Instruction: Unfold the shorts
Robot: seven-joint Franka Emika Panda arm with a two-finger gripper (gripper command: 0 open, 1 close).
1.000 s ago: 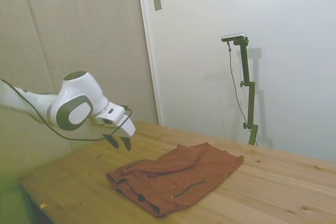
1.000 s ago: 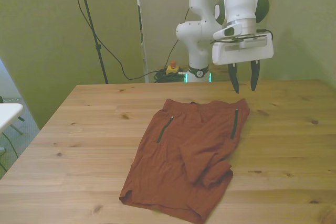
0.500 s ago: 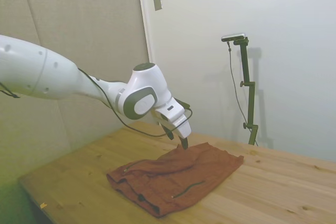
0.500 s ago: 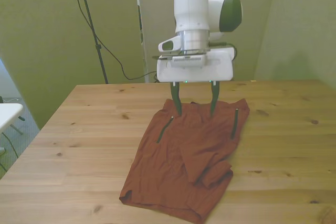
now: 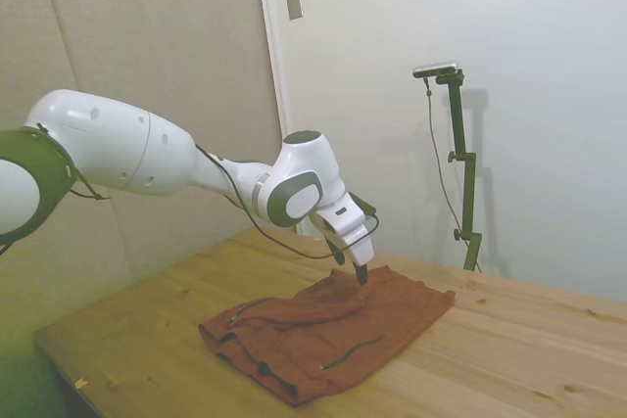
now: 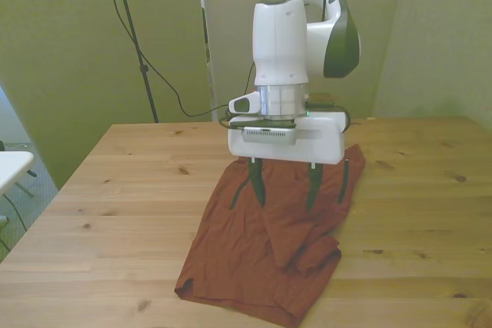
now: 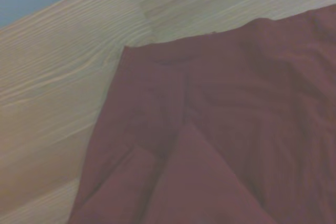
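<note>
The rust-orange shorts [image 6: 254,255] lie on the wooden table [image 6: 115,190], with one part folded over itself on the front view's right. Dark trim lines run along the pockets. In the side view the shorts [image 5: 323,335] spread across the middle of the table. My gripper [image 6: 283,190] hangs open just over the middle of the shorts, fingertips pointing down close to the cloth, nothing between them. The side view shows the gripper [image 5: 355,269] above the far part of the fabric. Up close, the wrist view shows the shorts [image 7: 226,129] with a fold ridge and bare table beside them.
Bare wood of the table [image 5: 529,359] surrounds the shorts on all sides. A wall and a door frame [image 5: 279,95] stand behind the table.
The arm has reached farther out over the table and lower. The gripper moved from above the waistband edge to over the middle of the shorts, still open.
</note>
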